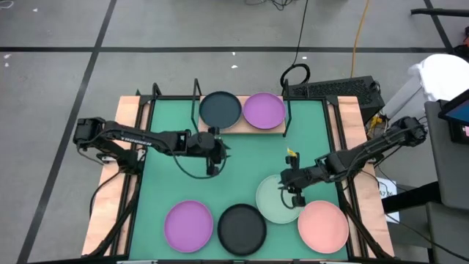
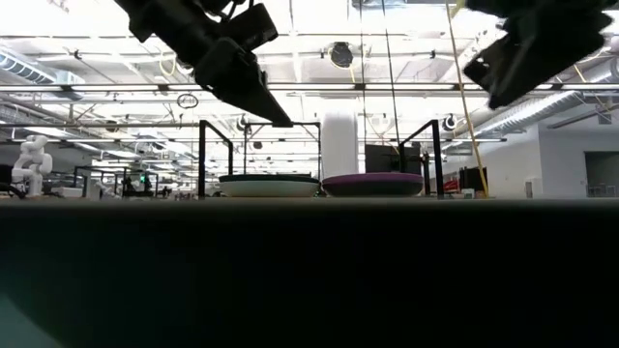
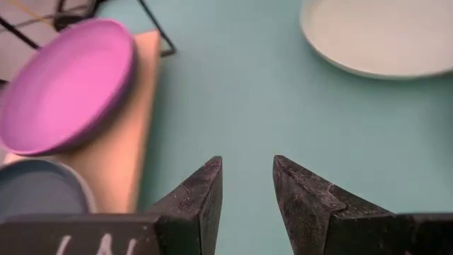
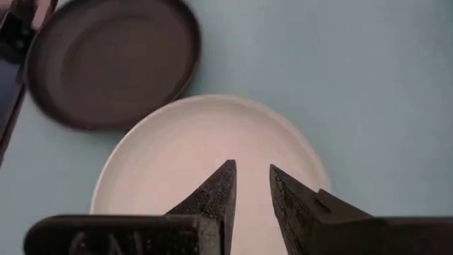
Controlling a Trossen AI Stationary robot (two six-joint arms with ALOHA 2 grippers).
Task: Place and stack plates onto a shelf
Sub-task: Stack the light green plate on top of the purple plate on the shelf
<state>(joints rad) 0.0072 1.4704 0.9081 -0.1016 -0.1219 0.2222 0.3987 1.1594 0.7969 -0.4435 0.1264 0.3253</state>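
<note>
The shelf [image 1: 275, 129] stands at the table's far middle. A dark plate [image 1: 220, 110] and a purple plate [image 1: 264, 110] lie side by side on its wooden board [image 3: 124, 156]. My left gripper [image 3: 248, 170] hangs open over bare green mat just in front of the shelf, with nothing between its fingers. My right gripper [image 4: 252, 173] hovers open, its fingers a little apart, above the pale mint plate [image 4: 205, 156], which lies flat on the mat at the right. Along the near edge lie a second purple plate [image 1: 188, 226], a black plate [image 1: 242, 227] and a salmon pink plate [image 1: 323, 225].
Black wire posts [image 1: 196, 92] rise at the shelf's corners. Wooden side strips [image 1: 110, 198] border the green mat [image 1: 242, 158]. Free mat lies between the shelf and the near row of plates. A keyboard [image 1: 333, 89] and cables lie beyond the far edge.
</note>
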